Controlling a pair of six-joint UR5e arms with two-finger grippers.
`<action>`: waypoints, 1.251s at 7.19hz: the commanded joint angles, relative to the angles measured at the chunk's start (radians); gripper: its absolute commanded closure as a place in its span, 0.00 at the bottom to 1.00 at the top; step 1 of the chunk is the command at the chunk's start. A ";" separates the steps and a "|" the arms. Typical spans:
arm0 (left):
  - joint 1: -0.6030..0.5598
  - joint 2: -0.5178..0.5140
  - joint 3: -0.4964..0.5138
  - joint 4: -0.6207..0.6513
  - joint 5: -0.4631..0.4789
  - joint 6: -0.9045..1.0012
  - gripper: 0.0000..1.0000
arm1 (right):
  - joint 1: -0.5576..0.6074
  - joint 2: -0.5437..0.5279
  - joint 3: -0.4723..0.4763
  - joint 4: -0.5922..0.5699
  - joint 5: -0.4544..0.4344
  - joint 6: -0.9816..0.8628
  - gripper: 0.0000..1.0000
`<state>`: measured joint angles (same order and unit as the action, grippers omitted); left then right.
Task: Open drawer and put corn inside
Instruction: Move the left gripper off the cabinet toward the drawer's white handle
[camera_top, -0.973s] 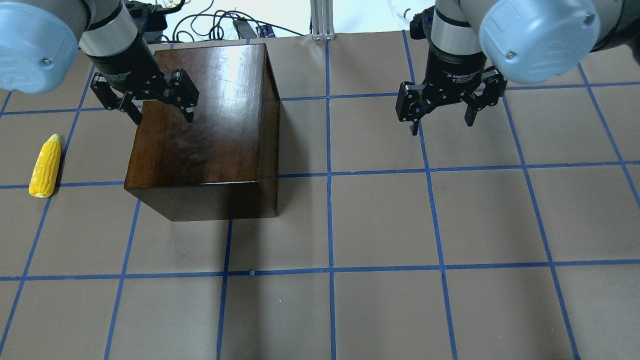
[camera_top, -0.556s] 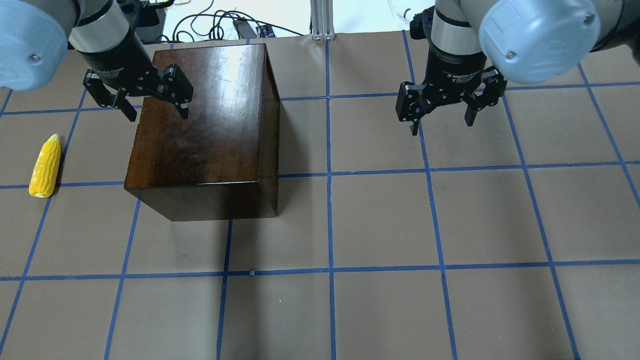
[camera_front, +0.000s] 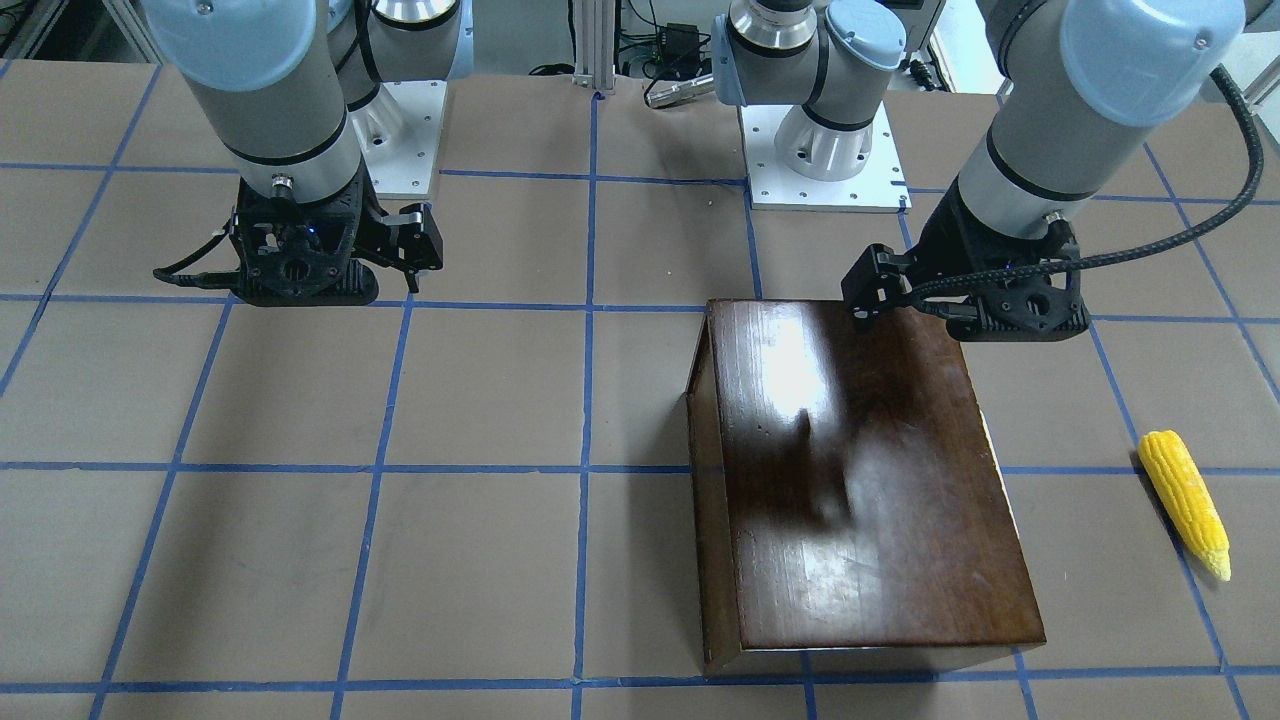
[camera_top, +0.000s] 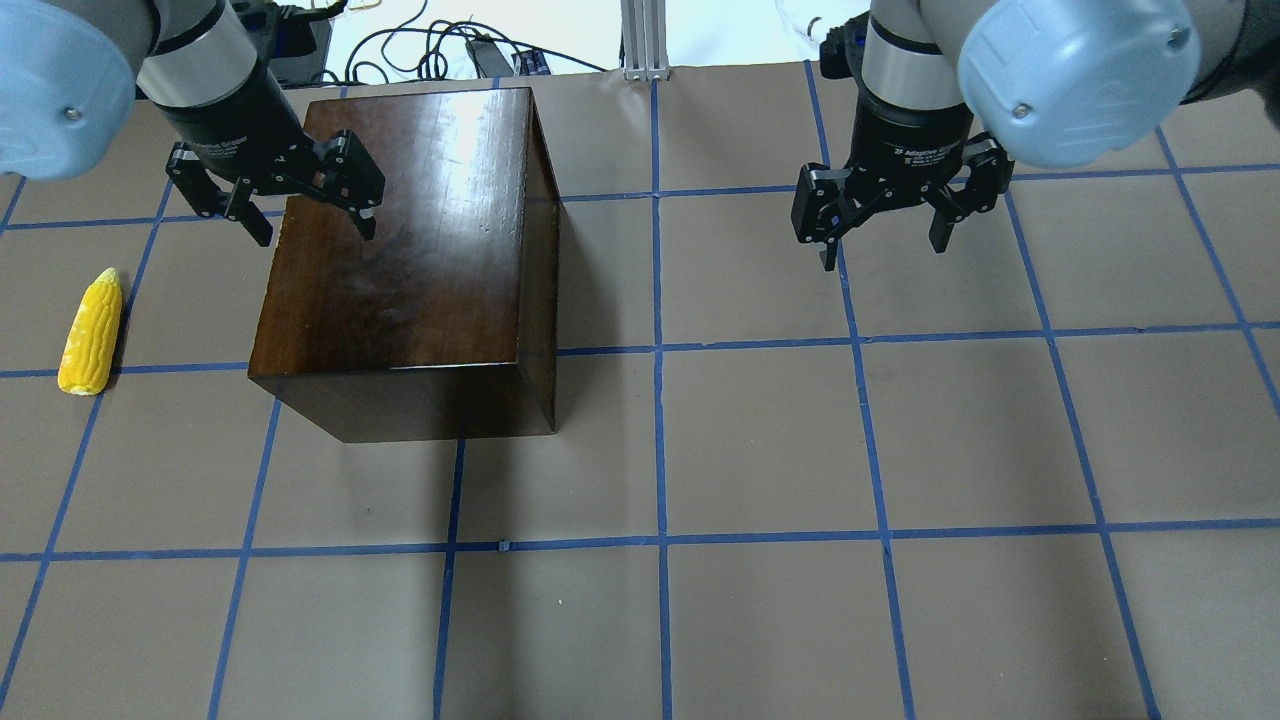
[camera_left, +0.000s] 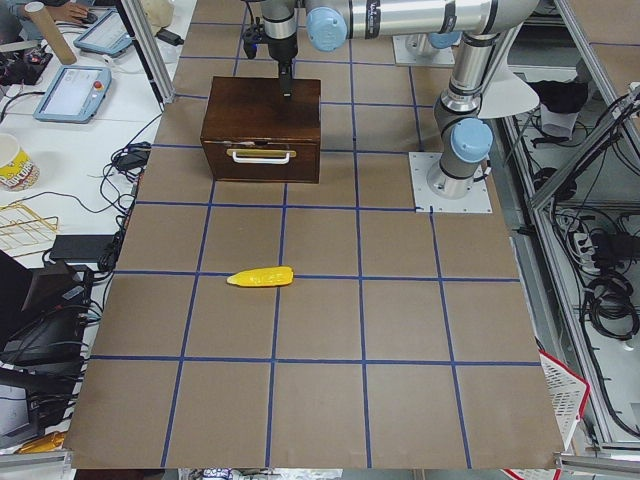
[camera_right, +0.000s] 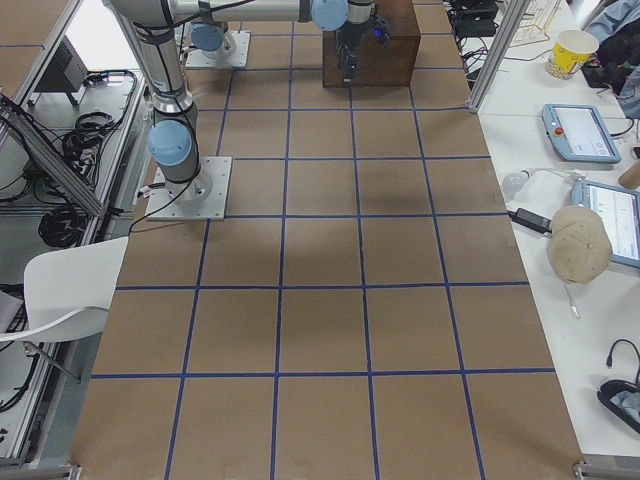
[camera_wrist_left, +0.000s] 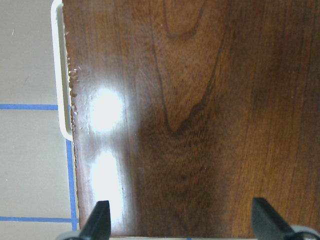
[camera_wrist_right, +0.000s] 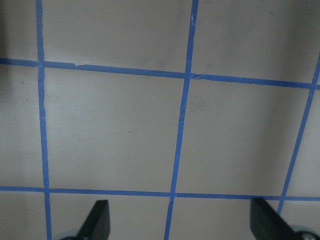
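The glossy dark-brown box (camera_top: 400, 260) stands on the table, and it also shows in the front-facing view (camera_front: 860, 480). Its drawer (camera_left: 260, 160) is closed; the worn front and pale pull show in the exterior left view. The pull (camera_wrist_left: 60, 75) also shows at the left edge of the left wrist view. The yellow corn (camera_top: 90, 332) lies on the table left of the box, apart from it, and shows in two more views (camera_front: 1185, 500) (camera_left: 260, 278). My left gripper (camera_top: 314, 230) (camera_wrist_left: 181, 222) is open and empty above the box top, near its drawer-side edge. My right gripper (camera_top: 885, 250) (camera_wrist_right: 180, 220) is open and empty above bare table.
The table (camera_top: 760, 450) is brown with a blue tape grid. Cables and an aluminium post (camera_top: 640, 40) lie along its upper edge in the overhead view. The arm base plates (camera_front: 825, 170) stand behind the box. Side desks hold tablets (camera_right: 575, 130) and a cup.
My left gripper has moved up and to the left in the overhead view, toward the box's drawer-side corner. The right arm, box and corn have not moved.
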<state>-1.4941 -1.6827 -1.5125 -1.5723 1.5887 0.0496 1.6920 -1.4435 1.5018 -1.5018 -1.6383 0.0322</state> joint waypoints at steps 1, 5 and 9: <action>0.003 0.006 0.009 -0.002 0.008 0.003 0.00 | 0.000 0.000 0.000 0.000 0.000 0.000 0.00; 0.006 0.000 0.011 -0.003 0.004 0.003 0.00 | 0.000 0.000 0.000 0.000 0.000 0.000 0.00; 0.125 0.001 0.014 -0.006 -0.006 0.073 0.00 | 0.000 0.000 0.000 0.000 0.000 0.000 0.00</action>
<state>-1.4138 -1.6828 -1.4988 -1.5776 1.5833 0.0876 1.6920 -1.4435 1.5018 -1.5017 -1.6383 0.0322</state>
